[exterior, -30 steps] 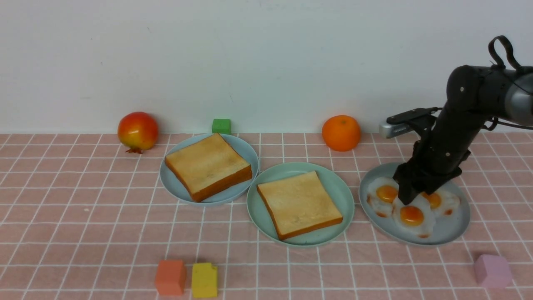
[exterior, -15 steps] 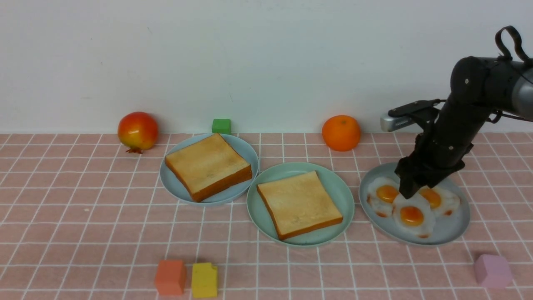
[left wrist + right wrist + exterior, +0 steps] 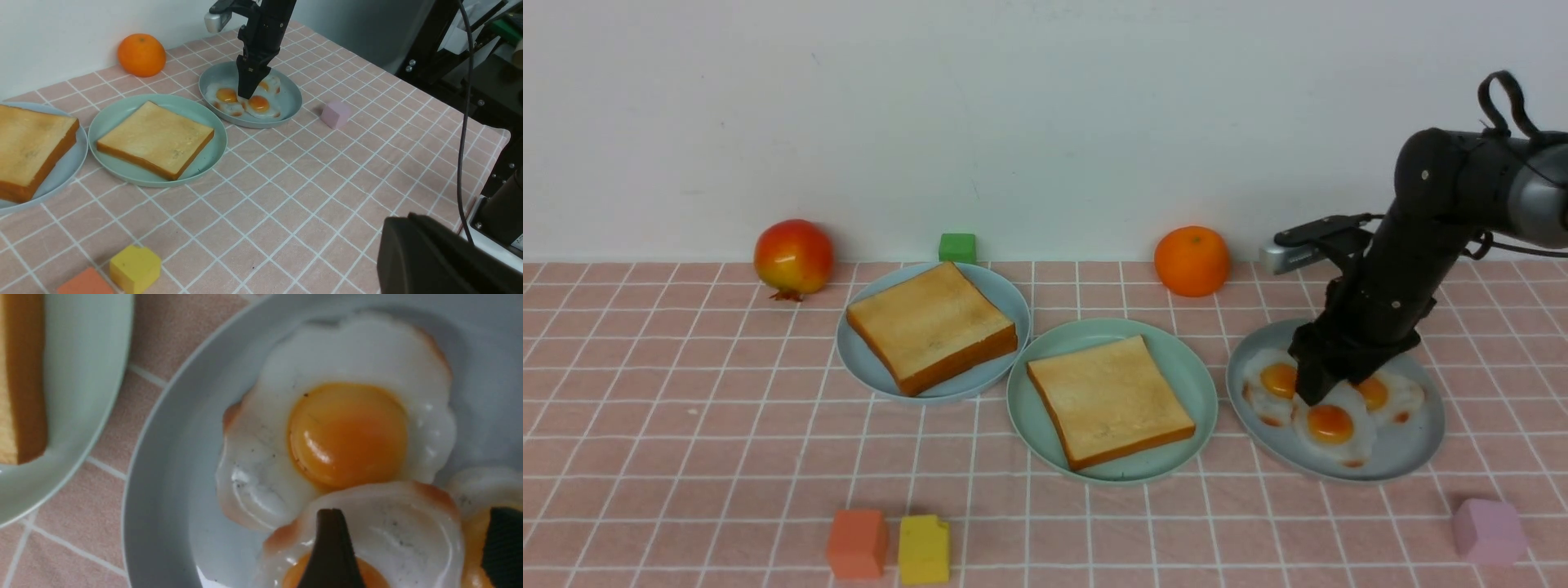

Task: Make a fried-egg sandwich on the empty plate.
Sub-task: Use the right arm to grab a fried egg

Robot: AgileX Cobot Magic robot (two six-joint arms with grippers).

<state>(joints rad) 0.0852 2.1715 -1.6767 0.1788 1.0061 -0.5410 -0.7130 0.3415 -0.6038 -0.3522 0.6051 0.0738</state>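
Note:
The mint-green plate (image 3: 1194, 384) sits mid-table and holds one toast slice (image 3: 1109, 400). A second toast slice (image 3: 931, 325) lies on the pale blue plate (image 3: 1013, 302) behind it to the left. Three fried eggs lie overlapping on the blue-grey plate (image 3: 1409, 453) at the right. My right gripper (image 3: 1313, 394) is down among them, open. Its two fingertips (image 3: 331, 543) straddle the white of the front egg (image 3: 392, 535), beside the left egg (image 3: 347, 433). My left gripper (image 3: 408, 218) is shut and empty, held high; it is outside the front view.
A red fruit (image 3: 793, 257), a green cube (image 3: 956, 247) and an orange (image 3: 1192, 260) stand along the back wall. An orange cube (image 3: 857, 543) and a yellow cube (image 3: 924, 548) sit at the front left. A pink cube (image 3: 1490, 531) is at the front right.
The right arm lifted a little off the eggs half a second ago. It has come back down, slightly further left, with its jaws still open. Nothing else has moved.

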